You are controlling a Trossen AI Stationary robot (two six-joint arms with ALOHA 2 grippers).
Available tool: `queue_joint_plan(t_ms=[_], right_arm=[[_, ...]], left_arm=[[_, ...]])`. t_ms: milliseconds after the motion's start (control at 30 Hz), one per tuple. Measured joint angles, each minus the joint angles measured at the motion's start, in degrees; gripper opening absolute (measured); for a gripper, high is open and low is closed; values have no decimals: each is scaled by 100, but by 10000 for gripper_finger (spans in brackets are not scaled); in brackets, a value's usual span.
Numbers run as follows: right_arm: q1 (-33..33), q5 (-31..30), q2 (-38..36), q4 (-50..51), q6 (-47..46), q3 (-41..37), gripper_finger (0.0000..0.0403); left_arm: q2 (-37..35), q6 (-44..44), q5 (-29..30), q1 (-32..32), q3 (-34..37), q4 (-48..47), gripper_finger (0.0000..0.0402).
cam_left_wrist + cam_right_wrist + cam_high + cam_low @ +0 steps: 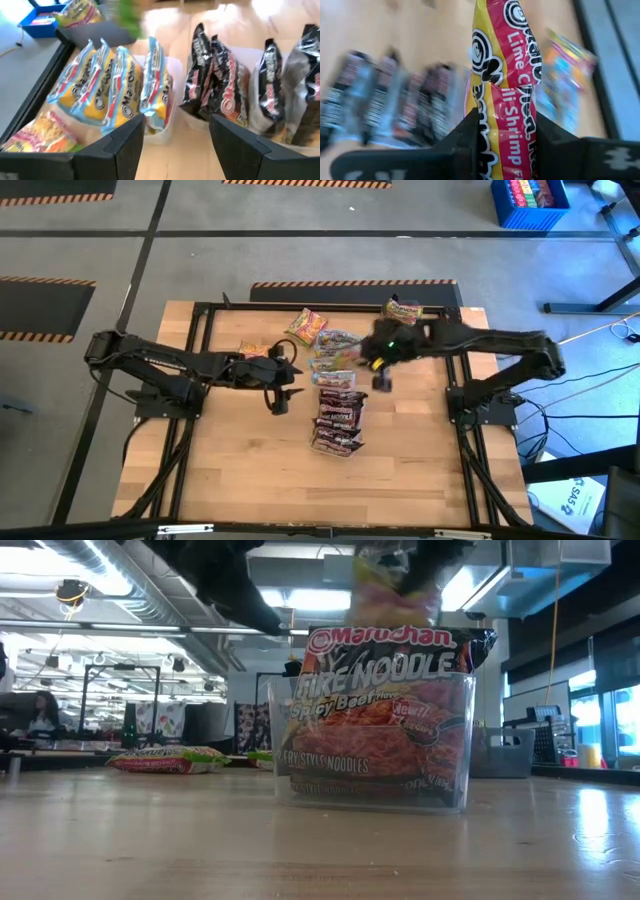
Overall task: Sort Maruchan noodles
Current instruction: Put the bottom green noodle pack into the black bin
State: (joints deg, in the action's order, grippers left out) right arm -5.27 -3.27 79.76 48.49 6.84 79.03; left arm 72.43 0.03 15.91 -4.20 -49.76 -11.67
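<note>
My right gripper [507, 127] is shut on a yellow-and-red Maruchan packet [505, 50], which shows blurred above the tubs [395, 585]. Maroon packets [220, 90] stand on edge in a clear tub [375, 755]. Blue-orange packets [110, 85] stand in a second clear tub [167, 125] beside it. My left gripper [177, 150] is open in front of both tubs, touching nothing. More yellow-green-red packets [305, 325] lie flat on the table beyond the tubs. My right gripper pinches the yellow-and-red packet between its two fingers, one on each broad face [512, 117], with a narrow edge toward the wrist camera. The packet is buckled between the fingers. The fingers slant downward. The packet is lifted clear, above the tubs.
A black frame [200, 310] runs round the wooden table top. One loose packet [400, 310] lies at the far right corner and another [255, 350] near my left arm. Bare wood [300, 480] stretches toward the near edge.
</note>
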Motion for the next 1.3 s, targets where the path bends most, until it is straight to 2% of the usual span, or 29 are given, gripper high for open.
queue_joint_plan(t_ms=[100,233,367,467,567,633,800,1300], right_arm=[[-603,-175,-433,329,147,-328,89],[-1732,-222,-955,452,607,-858,91],[-2952,-219,-1105,395,1239,-1280,92],[-3755,57,-1039,182,1591,-1580,93],[-4280,571,-851,3,1757,-1875,93],[-4472,890,-740,-125,1884,-2012,93],[-4667,1159,-388,-657,2082,-2192,94],[-4666,1191,733,-1086,2333,-2226,98]], left_arm=[[10,-2,-34,-51,0,-36,219],[56,-1,-38,-111,0,-50,219],[56,-2,-36,-126,0,-31,219],[56,-98,-34,-126,0,-30,219],[56,-119,-36,-126,1,-30,219],[56,-138,-36,-126,0,-32,219],[56,-138,-34,-126,0,-27,219],[56,-140,-34,-161,2,-27,219]])
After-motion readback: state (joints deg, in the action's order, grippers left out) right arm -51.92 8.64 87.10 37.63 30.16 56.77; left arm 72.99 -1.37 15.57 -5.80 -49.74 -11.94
